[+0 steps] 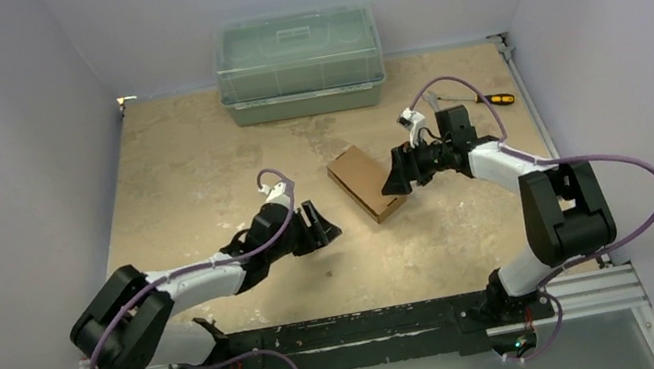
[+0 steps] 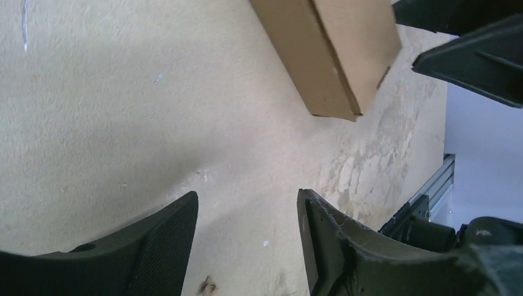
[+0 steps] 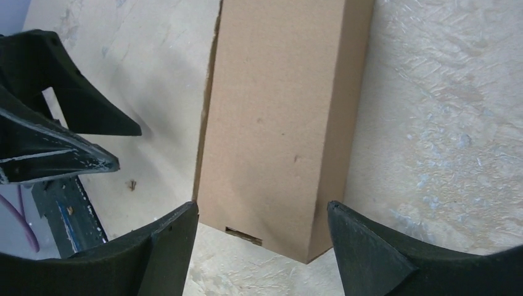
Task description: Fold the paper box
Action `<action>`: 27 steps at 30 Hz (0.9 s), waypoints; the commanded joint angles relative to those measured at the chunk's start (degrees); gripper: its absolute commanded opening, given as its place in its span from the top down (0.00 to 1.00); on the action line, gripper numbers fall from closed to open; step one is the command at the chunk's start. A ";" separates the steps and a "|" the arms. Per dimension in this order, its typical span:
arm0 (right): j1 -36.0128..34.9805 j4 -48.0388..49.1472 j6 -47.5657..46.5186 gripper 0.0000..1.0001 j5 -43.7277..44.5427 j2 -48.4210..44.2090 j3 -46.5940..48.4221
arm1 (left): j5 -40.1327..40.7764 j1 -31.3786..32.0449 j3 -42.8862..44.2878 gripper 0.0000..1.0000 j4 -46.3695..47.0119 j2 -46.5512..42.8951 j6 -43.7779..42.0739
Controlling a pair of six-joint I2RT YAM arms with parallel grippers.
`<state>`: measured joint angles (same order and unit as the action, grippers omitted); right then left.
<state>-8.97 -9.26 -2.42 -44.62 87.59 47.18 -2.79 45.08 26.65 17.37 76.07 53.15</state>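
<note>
Worktop (image 1: 198,167): pale chipboard surface, scuffed with white marks in places.
Paper box (image 1: 366,183): plain brown carton, oblong and closed up, lying flat and aslant near the middle of the worktop, between the two claws.
Paper box, close views: one long side and a corner show in the left wrist view (image 2: 333,55); the broad top face fills the right wrist view (image 3: 277,123), with a small slot at its near end.
Left claw (image 1: 322,226): open, with nothing between the jaws; it is low over bare worktop (image 2: 247,197), near the box but apart from it.
Right claw (image 1: 395,180): open, with the jaws standing wide to either side of the box's near end (image 3: 262,206) (contact with the cardboard cannot be told).
Green bin (image 1: 299,64): translucent, lidded, at the far edge, well apart from the box.
Screwdriver (image 1: 491,100): yellow and black handle, lying at the far right of the worktop.
</note>
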 commanded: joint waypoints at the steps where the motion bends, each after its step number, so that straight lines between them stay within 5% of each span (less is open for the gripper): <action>1: 0.49 1.31 -0.42 0.22 -0.74 0.89 1.68 | -2.98 -0.96 0.18 0.37 16.43 4.95 7.42; 11: 0.45 2.70 0.91 0.40 0.03 2.28 1.08 | -5.49 -1.55 9.08 0.29 26.44 21.24 11.39; 17: 0.40 2.92 0.92 0.45 0.23 2.52 1.06 | -3.15 -2.56 13.79 0.30 21.81 25.24 11.47; 27: -0.07 2.93 0.36 0.57 0.33 2.47 1.19 | -1.51 -3.07 18.62 0.61 17.06 28.86 11.39</action>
<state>-8.64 -7.81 -1.56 -44.21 90.02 47.20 -5.06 42.65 43.05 34.57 103.31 63.96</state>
